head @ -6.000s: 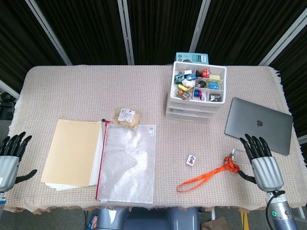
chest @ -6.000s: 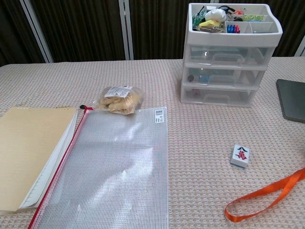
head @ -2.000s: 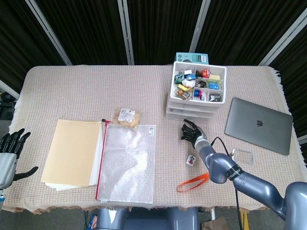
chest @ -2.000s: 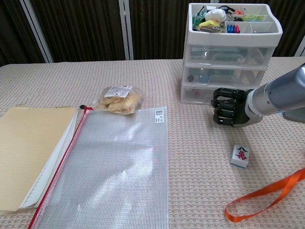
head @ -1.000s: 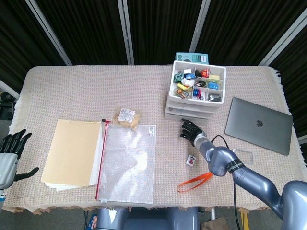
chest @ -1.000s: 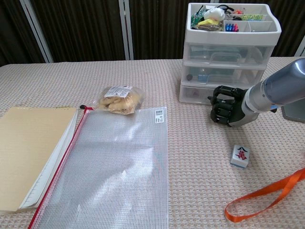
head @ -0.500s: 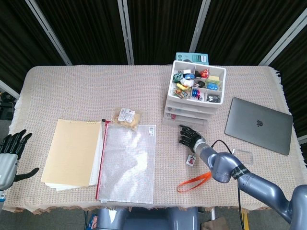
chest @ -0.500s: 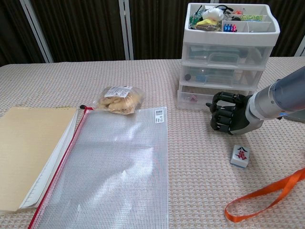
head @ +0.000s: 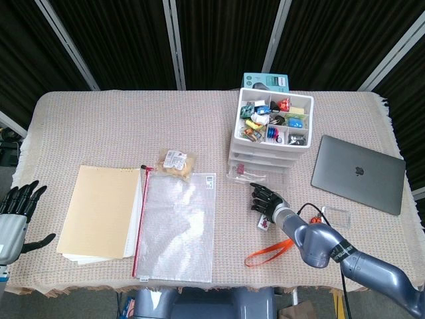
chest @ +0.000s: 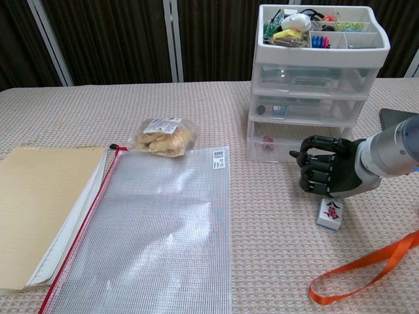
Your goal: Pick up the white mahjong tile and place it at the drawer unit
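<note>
The white mahjong tile (chest: 329,213) (head: 264,222) lies face up on the cloth, red and black marks showing. My right hand (chest: 329,174) (head: 266,198) hovers just behind it, fingers curled in against the front of the bottom drawer (chest: 275,145) (head: 246,174). That drawer stands pulled out from the white three-drawer unit (chest: 319,78) (head: 269,136). The tile is free, with the hand's knuckles right above its far edge. My left hand (head: 14,214) hangs open off the table's left edge, seen only in the head view.
An orange lanyard (chest: 366,265) loops in front of the tile. A grey laptop (head: 358,174) lies to the right. A clear zip pouch (chest: 157,229), a snack packet (chest: 163,136) and a tan notepad (chest: 39,209) fill the left side. Small items crowd the unit's top tray (head: 275,119).
The right hand has drawn back toward me and the bottom drawer has slid further out with it. The drawer unit has shifted slightly. The tile and left hand have not moved.
</note>
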`<control>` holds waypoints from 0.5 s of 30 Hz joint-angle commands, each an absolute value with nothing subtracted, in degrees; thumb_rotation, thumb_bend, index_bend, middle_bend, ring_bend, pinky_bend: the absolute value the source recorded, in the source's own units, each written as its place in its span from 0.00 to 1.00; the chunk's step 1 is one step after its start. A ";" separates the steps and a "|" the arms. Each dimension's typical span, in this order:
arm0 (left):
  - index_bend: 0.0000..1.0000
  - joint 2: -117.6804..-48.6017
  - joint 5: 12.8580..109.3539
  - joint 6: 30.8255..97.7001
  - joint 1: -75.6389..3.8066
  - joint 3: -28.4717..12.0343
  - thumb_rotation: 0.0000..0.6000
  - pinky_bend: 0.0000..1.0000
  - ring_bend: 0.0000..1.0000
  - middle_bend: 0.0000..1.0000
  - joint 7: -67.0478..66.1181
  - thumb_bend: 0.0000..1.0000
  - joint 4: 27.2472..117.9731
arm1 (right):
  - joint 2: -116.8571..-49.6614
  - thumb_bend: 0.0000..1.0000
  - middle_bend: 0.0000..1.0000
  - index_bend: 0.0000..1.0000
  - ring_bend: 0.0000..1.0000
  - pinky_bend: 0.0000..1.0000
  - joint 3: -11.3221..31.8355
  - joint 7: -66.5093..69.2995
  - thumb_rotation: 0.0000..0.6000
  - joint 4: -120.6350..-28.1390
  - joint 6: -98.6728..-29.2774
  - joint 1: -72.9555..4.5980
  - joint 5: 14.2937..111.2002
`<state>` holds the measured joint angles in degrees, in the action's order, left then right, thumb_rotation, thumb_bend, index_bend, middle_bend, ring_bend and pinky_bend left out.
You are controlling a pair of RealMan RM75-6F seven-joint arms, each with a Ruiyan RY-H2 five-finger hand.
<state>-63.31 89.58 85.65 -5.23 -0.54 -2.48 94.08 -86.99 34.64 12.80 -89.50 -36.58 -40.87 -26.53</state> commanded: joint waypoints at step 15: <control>0.07 -63.96 90.69 87.28 -4.81 -0.54 1.00 0.00 0.00 0.00 -2.13 0.16 92.95 | -78.84 0.33 0.74 0.18 0.76 0.71 29.38 9.84 1.00 -107.39 -39.20 -35.13 -7.83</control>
<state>-63.95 90.67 87.26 -4.82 -0.54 -2.11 92.97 -81.29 30.65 11.17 -102.74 -37.35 -36.97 -13.65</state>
